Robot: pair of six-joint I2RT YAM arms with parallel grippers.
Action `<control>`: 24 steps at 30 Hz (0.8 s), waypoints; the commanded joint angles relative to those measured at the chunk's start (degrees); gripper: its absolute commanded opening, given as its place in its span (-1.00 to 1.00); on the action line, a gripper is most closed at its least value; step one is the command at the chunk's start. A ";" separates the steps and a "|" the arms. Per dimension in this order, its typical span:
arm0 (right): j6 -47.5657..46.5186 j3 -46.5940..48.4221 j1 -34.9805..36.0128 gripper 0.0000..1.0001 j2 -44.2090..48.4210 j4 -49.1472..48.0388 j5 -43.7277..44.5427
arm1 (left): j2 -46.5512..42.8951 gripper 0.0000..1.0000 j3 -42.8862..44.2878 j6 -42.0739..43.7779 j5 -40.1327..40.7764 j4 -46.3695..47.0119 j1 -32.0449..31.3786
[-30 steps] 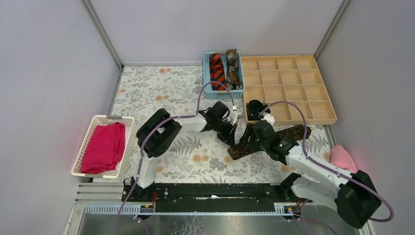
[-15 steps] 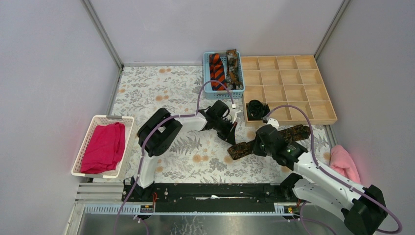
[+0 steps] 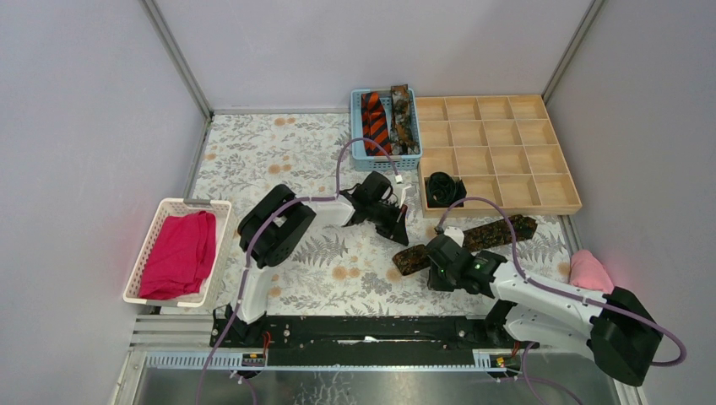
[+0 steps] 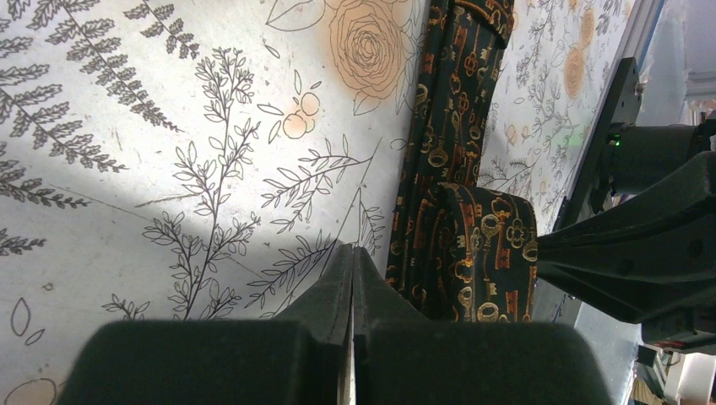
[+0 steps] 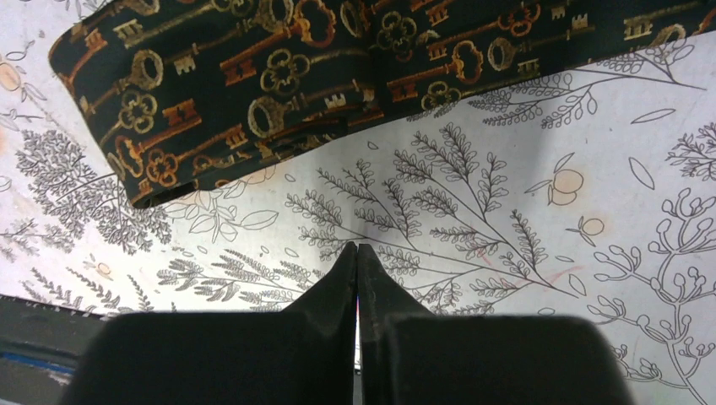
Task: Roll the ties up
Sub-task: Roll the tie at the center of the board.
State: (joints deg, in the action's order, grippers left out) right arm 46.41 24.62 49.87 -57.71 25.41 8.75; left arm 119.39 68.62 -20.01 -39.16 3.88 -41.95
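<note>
right end effector (image 5: 356, 250) closed, near tie (image 5: 253, 93) edge

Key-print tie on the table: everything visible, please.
The tie is dark fabric printed with gold and orange keys. It lies as a long strip, slanted across the floral table cover, just in front of the wooden tray. Its near end is folded over on itself, otherwise unrolled. The right tool and left tool are shut beside it, holding nothing.

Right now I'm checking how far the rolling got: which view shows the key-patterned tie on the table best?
Top external: the tie lies there nearly full length, only part hidden under the right arm. Left wrist shows a folded end close up; right wrist shows just one end.
</note>
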 commanded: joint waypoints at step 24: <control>-2.70 4.26 0.70 -1.00 -15.19 -12.09 11.27 | 1.29 -1.00 -7.17 -2.44 3.69 4.09 -1.64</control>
State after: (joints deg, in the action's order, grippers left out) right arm 44.40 29.74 50.15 -73.12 10.94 17.61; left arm 117.78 61.98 -24.75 -39.53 14.13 -42.76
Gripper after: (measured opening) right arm 0.010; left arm 0.007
